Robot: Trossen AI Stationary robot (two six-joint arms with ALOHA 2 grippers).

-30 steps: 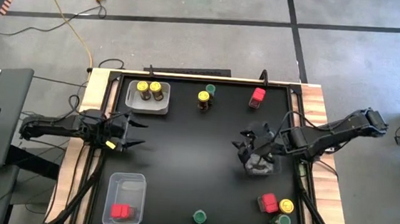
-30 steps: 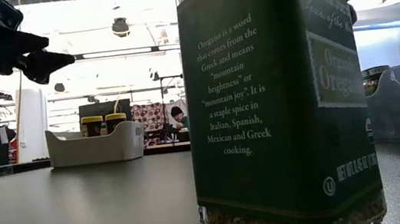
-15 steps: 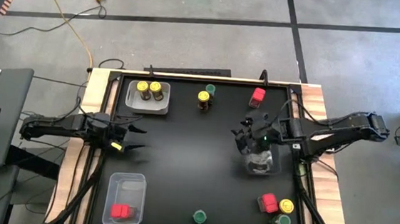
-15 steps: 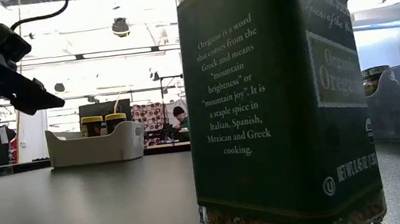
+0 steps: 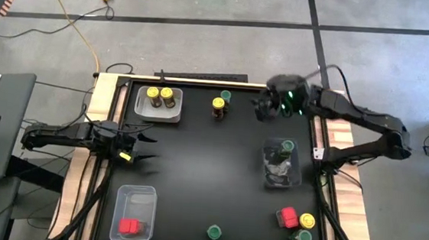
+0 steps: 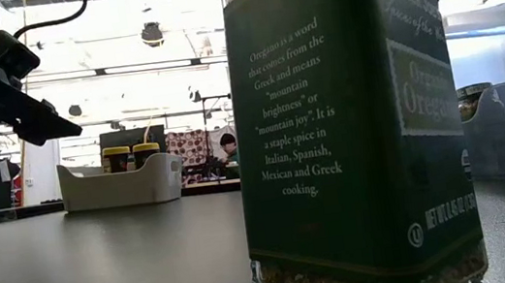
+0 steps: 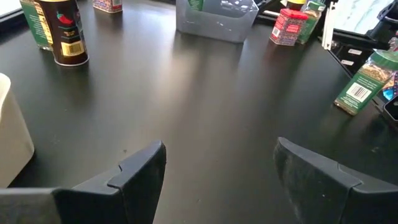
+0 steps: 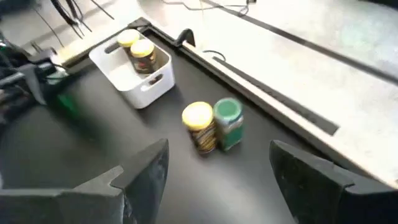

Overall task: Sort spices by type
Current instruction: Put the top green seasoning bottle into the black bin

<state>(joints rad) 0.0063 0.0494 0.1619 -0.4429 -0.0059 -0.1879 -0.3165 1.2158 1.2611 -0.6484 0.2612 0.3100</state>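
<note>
The right gripper (image 5: 265, 109) hangs over the table's far edge, fingers apart and empty, near the yellow-lidded jar (image 5: 219, 105) and green-lidded jar (image 5: 225, 96) standing touching there. The left gripper (image 5: 142, 145) waits open at the left edge. These jars look rigid, light and smooth-sided (likely slippery) — best pinched across the body below the lid, not by the lid itself.

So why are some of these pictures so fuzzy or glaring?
High view: the right claw smears. Right wrist view: soft throughout, yellow-lidded jar included. Low view: bright room behind glares; the oregano jar sits so near it fills the frame. Left wrist view: sharp.
</note>
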